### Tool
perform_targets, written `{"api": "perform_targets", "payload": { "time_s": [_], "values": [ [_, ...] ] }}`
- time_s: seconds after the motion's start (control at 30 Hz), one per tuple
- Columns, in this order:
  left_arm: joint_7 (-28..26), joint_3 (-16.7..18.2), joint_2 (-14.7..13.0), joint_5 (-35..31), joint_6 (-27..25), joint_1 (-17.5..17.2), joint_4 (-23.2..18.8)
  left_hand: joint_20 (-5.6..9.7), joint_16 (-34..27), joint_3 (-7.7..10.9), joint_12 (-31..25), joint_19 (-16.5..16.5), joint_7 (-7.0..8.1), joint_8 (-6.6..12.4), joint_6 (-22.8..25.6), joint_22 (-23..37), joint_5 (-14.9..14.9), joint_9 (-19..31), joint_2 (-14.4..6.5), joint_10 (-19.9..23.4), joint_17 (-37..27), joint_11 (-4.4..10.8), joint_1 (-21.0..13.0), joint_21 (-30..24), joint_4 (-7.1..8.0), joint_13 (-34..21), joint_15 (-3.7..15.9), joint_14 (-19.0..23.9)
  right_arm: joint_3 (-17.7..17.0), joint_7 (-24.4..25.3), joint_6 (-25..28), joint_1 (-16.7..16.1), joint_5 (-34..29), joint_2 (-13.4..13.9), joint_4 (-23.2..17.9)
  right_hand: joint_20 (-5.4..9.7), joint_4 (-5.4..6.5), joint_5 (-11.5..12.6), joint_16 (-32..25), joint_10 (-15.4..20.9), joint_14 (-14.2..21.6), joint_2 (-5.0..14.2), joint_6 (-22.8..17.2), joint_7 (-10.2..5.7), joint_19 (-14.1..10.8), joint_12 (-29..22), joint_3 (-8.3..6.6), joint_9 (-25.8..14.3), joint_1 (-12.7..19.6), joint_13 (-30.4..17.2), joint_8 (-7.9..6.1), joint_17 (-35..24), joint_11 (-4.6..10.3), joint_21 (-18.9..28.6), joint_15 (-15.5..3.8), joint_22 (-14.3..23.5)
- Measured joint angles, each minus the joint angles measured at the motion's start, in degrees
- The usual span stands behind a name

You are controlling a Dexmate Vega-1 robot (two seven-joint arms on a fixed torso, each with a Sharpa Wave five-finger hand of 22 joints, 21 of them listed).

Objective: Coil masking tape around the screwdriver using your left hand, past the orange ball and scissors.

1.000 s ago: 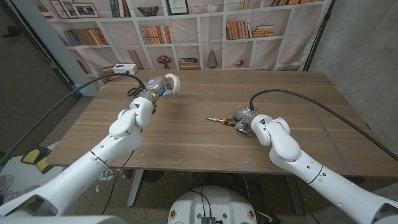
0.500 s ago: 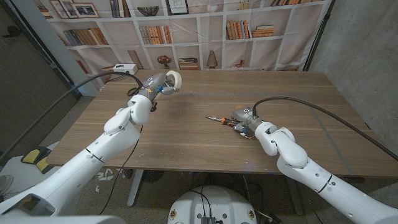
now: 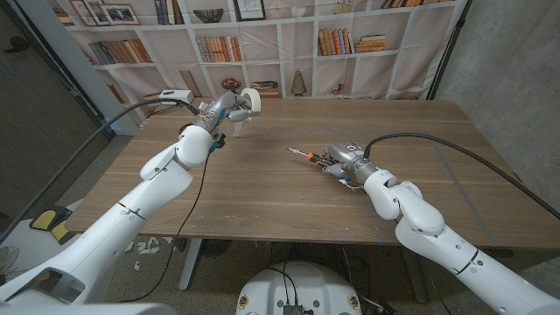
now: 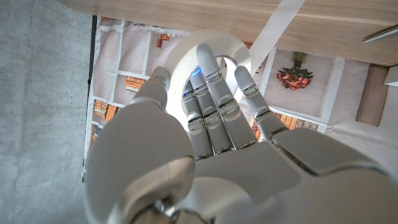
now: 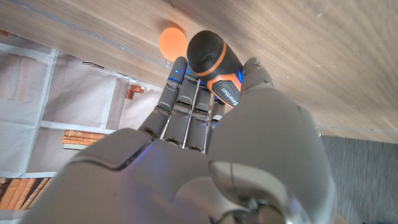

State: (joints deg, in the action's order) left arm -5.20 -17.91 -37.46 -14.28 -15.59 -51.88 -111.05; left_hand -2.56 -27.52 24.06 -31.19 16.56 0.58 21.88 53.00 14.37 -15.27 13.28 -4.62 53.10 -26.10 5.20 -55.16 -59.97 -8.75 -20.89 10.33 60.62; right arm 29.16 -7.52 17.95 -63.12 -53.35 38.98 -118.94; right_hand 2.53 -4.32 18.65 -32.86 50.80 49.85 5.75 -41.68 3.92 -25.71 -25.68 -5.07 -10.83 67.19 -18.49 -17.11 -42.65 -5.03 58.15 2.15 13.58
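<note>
Now, left hand (image 3: 216, 114): gripped masking tape roll (image 3: 248, 102), lifted to unwind it.
Right hand (image 3: 351, 163): closed around screwdriver (image 3: 317, 160), steadying it for wrapping.

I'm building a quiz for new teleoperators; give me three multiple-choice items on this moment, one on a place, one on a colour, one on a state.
1. Where is the white roll of masking tape?
A. flat on the table
B. in the left hand, off the wooden table
C. on a shelf

2. What colours is the screwdriver's handle?
A. black and orange
B. blue and white
C. all green

3. What is the right hand doing?
A. hanging open
B. pressing on the tape
C. gripping the screwdriver

Answers: 1 B, the head view shows its fingers through the roll above the tabletop. 2 A, the right wrist view shows a black grip with an orange band. 3 C, its fingers wrap the handle.
</note>
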Motion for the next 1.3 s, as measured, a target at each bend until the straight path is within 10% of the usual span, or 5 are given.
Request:
{"api": "perform_targets", "payload": {
  "time_s": [0.67, 1.3],
  "values": [
    [2.3, 1.0, 2.9, 11.7, 7.1, 3.8, 1.7, -0.75, 0.1, 0.71, 0.4, 0.8, -1.43, -0.06, 1.4, -0.3, -0.1, -0.5, 0.9, 1.3, 0.4, -1.31, -0.9, -1.7, -0.71, 0.0, 0.92, 2.2, 0.0, 8.8, -3.2, 2.2, 4.9, -0.9, 0.9, 0.08, -0.23, 0.9, 0.5, 0.0, 0.0, -0.3, -0.3, 0.31, 0.9, -0.4, 0.23, -0.3, 0.3, -1.0, 0.62, -0.7, 0.02, 0.7, -0.03, -0.6],
    [6.0, 1.0, 2.0, 17.1, 2.5, 5.2, -2.9, -1.11, -0.5, 0.99, 0.9, 2.2, -2.04, -0.37, 2.0, -0.3, 0.7, -0.8, 1.5, 2.3, -0.4, -2.03, -1.5, -3.6, -0.89, -3.4, 1.75, 4.0, 4.9, 12.5, -5.8, 6.9, 0.3, -1.7, 5.0, 0.08, -0.35, 1.3, 1.0, 0.0, 0.3, -0.28, -1.5, 1.52, 1.5, -0.4, 0.74, -0.5, 0.3, -1.9, 1.44, -1.3, 0.02, 1.1, -0.34, -0.8]
  ]
}}
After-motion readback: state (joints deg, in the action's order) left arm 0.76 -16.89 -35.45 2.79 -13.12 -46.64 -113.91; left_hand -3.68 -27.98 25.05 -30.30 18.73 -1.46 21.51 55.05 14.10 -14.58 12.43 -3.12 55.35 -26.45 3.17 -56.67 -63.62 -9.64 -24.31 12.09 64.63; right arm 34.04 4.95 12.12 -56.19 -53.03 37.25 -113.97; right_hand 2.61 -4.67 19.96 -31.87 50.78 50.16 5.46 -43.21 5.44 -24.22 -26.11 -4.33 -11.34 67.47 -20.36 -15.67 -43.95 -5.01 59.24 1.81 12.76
